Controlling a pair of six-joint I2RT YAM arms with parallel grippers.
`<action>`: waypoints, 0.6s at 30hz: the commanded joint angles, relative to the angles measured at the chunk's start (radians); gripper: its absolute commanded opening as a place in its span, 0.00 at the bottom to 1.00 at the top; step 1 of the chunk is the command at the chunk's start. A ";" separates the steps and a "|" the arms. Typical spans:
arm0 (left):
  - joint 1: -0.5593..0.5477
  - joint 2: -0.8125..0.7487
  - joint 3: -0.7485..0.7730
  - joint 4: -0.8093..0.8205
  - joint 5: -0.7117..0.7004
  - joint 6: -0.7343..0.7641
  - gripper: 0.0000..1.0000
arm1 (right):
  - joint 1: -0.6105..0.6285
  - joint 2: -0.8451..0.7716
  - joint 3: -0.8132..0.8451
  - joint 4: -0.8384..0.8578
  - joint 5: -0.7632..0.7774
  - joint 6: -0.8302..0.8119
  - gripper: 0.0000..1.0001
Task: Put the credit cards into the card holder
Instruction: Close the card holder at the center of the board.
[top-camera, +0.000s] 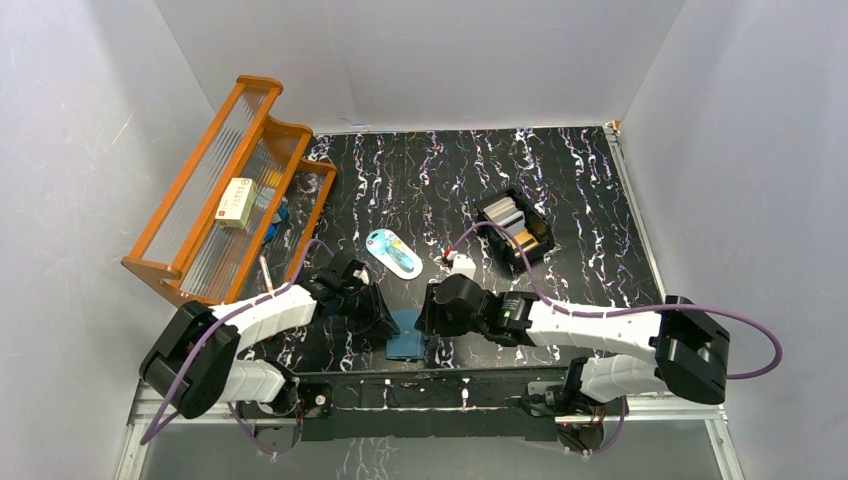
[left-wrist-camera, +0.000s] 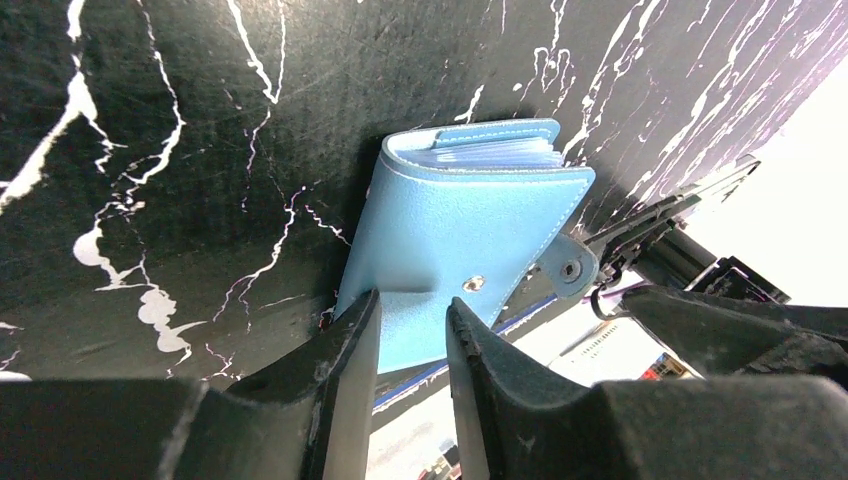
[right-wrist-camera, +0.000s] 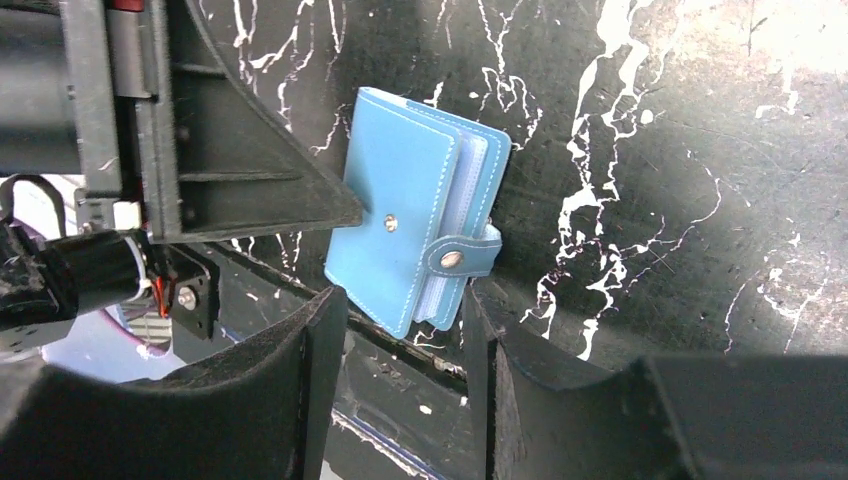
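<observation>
The card holder (top-camera: 406, 341) is a blue wallet lying folded at the table's near edge, between both grippers. In the left wrist view the card holder (left-wrist-camera: 455, 240) shows its clear pockets at the top, and its snap strap (left-wrist-camera: 570, 268) hangs unfastened. My left gripper (left-wrist-camera: 412, 325) is open, its tips over the wallet's near corner and clamping nothing. My right gripper (right-wrist-camera: 405, 315) is open just short of the card holder (right-wrist-camera: 405, 220), apart from it. Grey and tan credit cards (top-camera: 512, 217) stand in a black box (top-camera: 541, 243) at the back right.
An orange slatted rack (top-camera: 200, 215) with a cream box (top-camera: 238, 202) stands at the left. A light-blue oval item (top-camera: 392, 252) lies behind the grippers. The wallet's corner lies just short of the table's near edge (right-wrist-camera: 420, 350).
</observation>
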 joint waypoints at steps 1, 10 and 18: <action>-0.004 -0.046 0.001 -0.030 -0.006 0.011 0.30 | -0.010 0.027 0.015 0.002 0.019 0.049 0.53; -0.004 -0.058 0.064 -0.200 -0.124 0.098 0.38 | -0.086 0.053 -0.014 0.082 -0.103 0.044 0.51; -0.005 0.007 0.063 -0.116 -0.057 0.105 0.39 | -0.091 0.086 -0.055 0.172 -0.176 0.076 0.48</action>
